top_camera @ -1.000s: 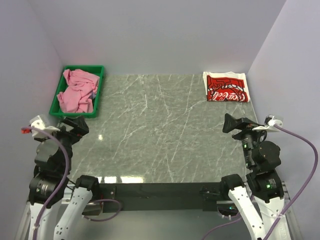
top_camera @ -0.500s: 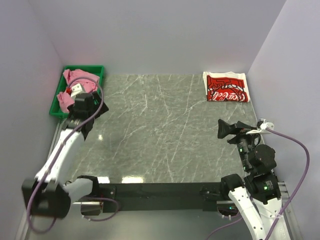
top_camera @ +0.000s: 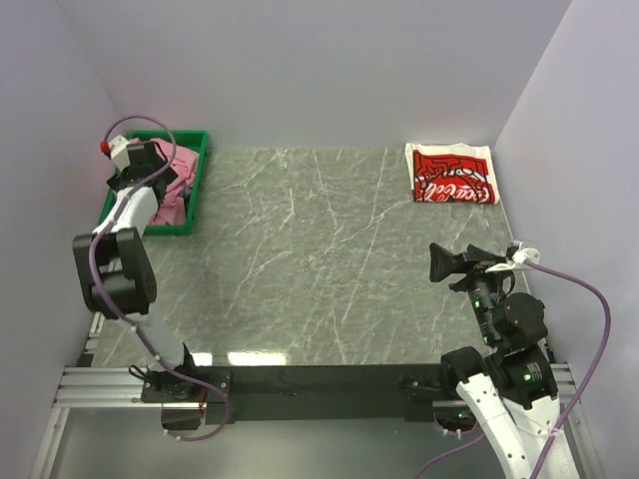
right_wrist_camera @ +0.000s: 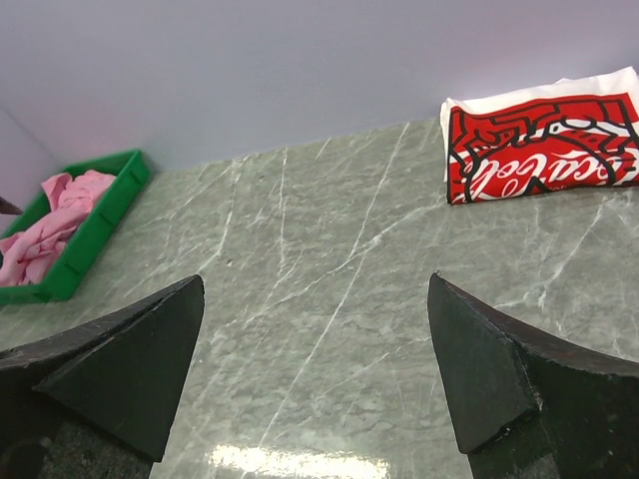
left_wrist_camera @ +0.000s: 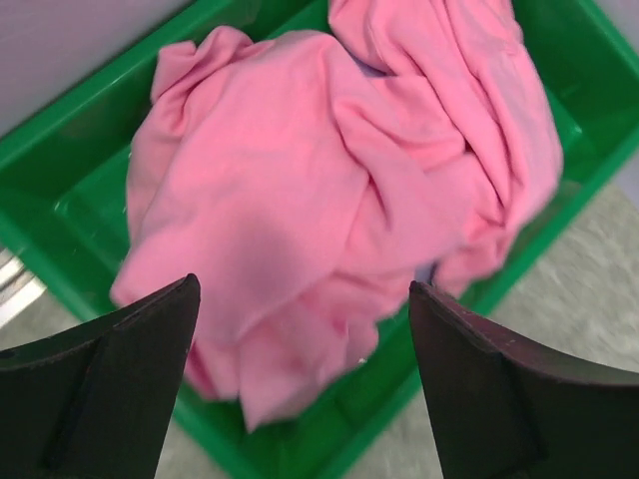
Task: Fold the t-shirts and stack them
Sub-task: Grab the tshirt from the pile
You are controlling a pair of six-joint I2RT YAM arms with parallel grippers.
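The pink t-shirt lies crumpled in a green bin at the table's far left. A sliver of lavender-grey cloth peeks out under it. My left gripper is open and empty, hovering just above the pink heap. The white t-shirt with the red Coca-Cola print lies folded at the far right corner, and also shows in the right wrist view. My right gripper is open and empty, above the table's right side, well short of that shirt.
The green marble tabletop spans the middle. Pale walls close in at the back and both sides. The bin's rim stands between the pink heap and the table. The bin also shows far left in the right wrist view.
My left arm has swung from beside its base out to the far left and now hangs over the green bin. My right gripper has drifted slightly left and nearer.
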